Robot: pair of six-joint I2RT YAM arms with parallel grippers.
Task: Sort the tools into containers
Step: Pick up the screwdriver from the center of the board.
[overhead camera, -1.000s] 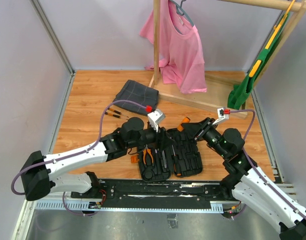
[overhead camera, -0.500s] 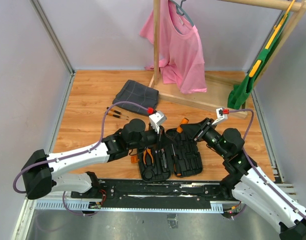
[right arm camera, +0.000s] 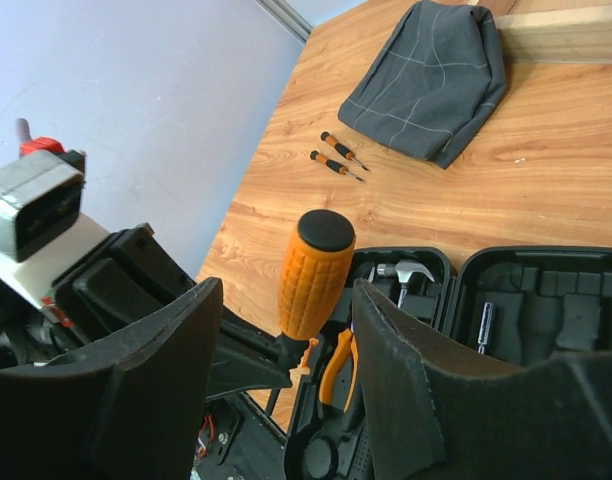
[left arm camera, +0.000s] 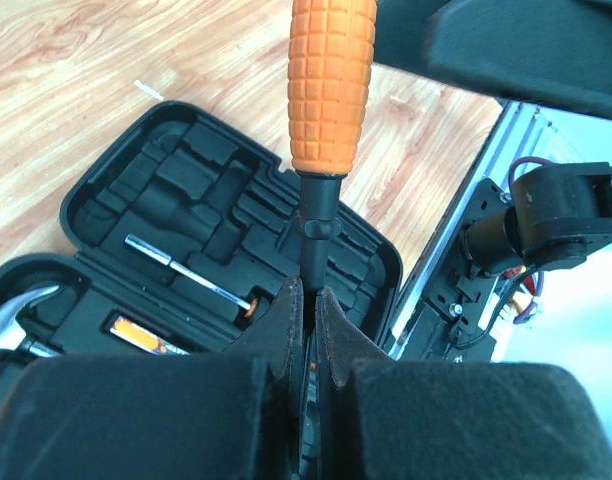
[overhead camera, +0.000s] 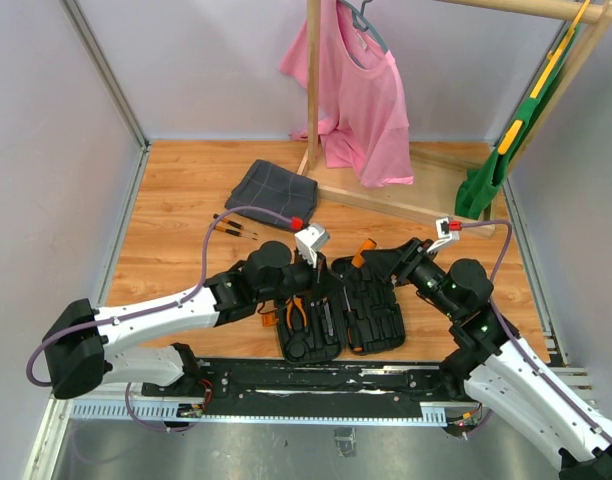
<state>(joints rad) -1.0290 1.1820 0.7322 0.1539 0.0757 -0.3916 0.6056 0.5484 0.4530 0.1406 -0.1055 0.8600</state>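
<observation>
The black tool case (overhead camera: 371, 318) lies open on the wooden floor between my arms. Pliers (overhead camera: 297, 312) and a hammer (right arm camera: 407, 269) rest in its left half. A screwdriver with a fat orange handle (overhead camera: 364, 248) is held up over the case. My left gripper (left arm camera: 306, 300) is shut on its dark shaft just below the handle (left arm camera: 332, 85). My right gripper (right arm camera: 286, 288) is open, its fingers standing on either side of the handle (right arm camera: 314, 275) without touching it. Two slim screwdrivers (overhead camera: 233, 227) lie on the floor to the far left.
A dark grey checked cloth (overhead camera: 273, 190) lies behind the slim screwdrivers. A wooden rack base (overhead camera: 386, 195) with a pink shirt (overhead camera: 361, 95) stands at the back. A green garment (overhead camera: 491, 170) hangs at the right. A metal rail (overhead camera: 316, 375) runs along the near edge.
My left gripper has closed on the screwdriver's shaft. My right gripper has opened and let go of the orange handle.
</observation>
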